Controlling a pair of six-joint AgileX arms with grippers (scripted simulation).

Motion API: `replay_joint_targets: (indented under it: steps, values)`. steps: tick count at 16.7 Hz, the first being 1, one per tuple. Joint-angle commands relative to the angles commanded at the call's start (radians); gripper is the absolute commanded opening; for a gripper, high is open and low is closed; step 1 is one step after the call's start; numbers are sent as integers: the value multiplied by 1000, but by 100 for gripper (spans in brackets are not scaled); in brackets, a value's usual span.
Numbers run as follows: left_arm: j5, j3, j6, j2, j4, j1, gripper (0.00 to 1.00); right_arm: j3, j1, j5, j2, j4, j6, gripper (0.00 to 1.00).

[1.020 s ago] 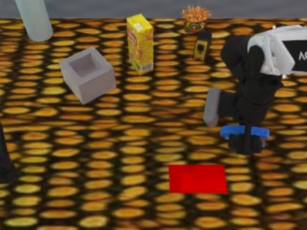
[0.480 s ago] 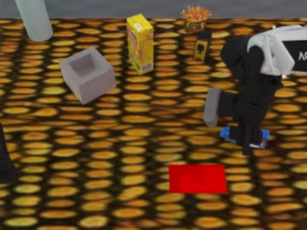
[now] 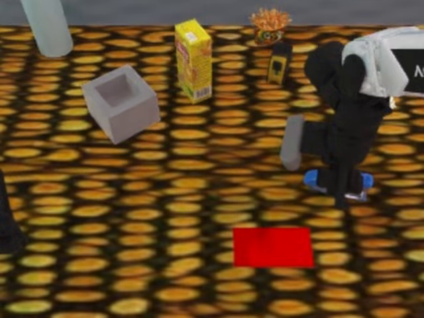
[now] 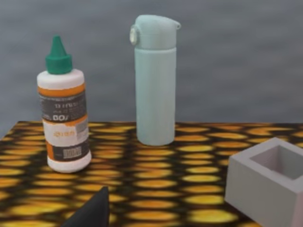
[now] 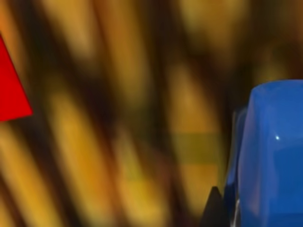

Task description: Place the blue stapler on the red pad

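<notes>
Straddling the stapler (image 3: 316, 177) across its middle, my right gripper (image 3: 342, 189) sits low over the table (image 3: 199, 199), so only the two blue ends poke out either side of the black fingers. That crosswise approach makes sense: the body is long and narrow, so pinching it across the short axis should give the steadiest hold. From above the gripper hides the contact, and the right wrist view shows little more than the blue top (image 5: 272, 156) filling one side with a dark fingertip (image 5: 214, 208) at its edge, but the stapler moves up with the gripper, so the fingers have closed on it.

The stapler is just lifting off the right side of the table, apart from the pad (image 3: 273, 247), which lies nearer the front edge and a little to the left. A corner of that red pad (image 5: 12, 90) shows in the right wrist view, so the goal is close by.

My left arm (image 3: 6, 218) is parked at the far left edge. Its wrist camera looks at clutter only: a glue bottle (image 4: 64, 118), a pale flask (image 4: 155, 80) and a grey box (image 4: 270, 182).

Next, I judge, comes the rest of the lift, then a short carry down-left to the pad.
</notes>
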Motion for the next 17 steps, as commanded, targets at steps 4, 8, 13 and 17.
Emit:
replay_joint_targets:
  steps: [4,8,13,17]
  values:
    - [0,0,0,0,0,0,100,110,4,0,-44,-168,-2,0]
    - [0,0,0,0,0,0,100,206,10,-1,-90,-306,-5,0]
    - [0,0,0,0,0,0,100,213,6,-1,-93,-314,-2,0]
    - [0,0,0,0,0,0,100,199,68,-4,-107,-310,21,0]
